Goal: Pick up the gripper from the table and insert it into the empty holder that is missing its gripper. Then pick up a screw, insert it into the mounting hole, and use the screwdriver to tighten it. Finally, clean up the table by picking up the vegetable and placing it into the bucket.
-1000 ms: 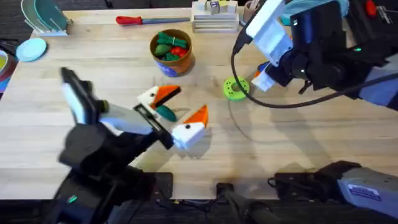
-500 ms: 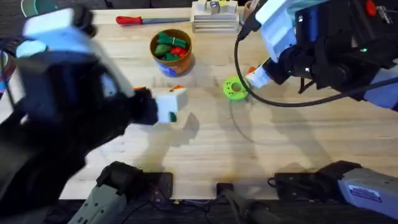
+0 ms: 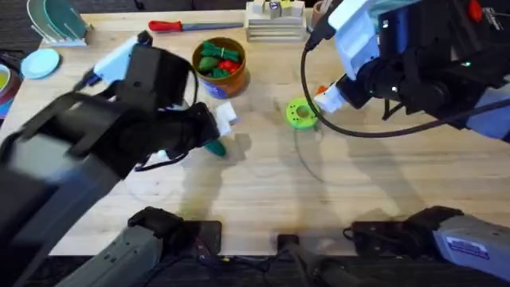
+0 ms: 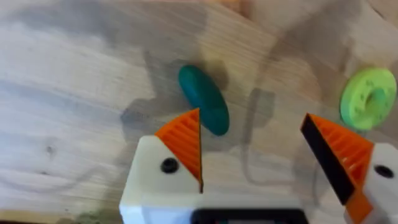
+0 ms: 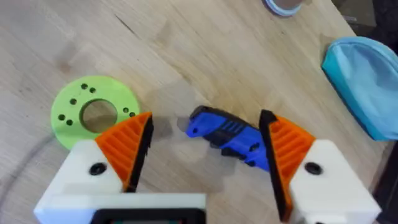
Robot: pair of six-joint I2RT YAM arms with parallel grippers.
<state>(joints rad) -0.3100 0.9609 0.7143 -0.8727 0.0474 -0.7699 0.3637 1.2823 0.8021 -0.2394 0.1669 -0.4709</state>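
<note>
Fingers spread on my left gripper point(image 4: 255, 165) above the vegetable point(image 4: 203, 99), right fingers point(image 5: 286, 149) spread around the screwdriver point(image 5: 227, 135); vegetable looked likely to roll off-centre

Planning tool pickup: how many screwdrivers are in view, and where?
1: the blue screwdriver between the right gripper's fingers. Others may be hidden.

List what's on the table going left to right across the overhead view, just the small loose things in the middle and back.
Red-handled file → bucket → vegetable → green disc
</note>
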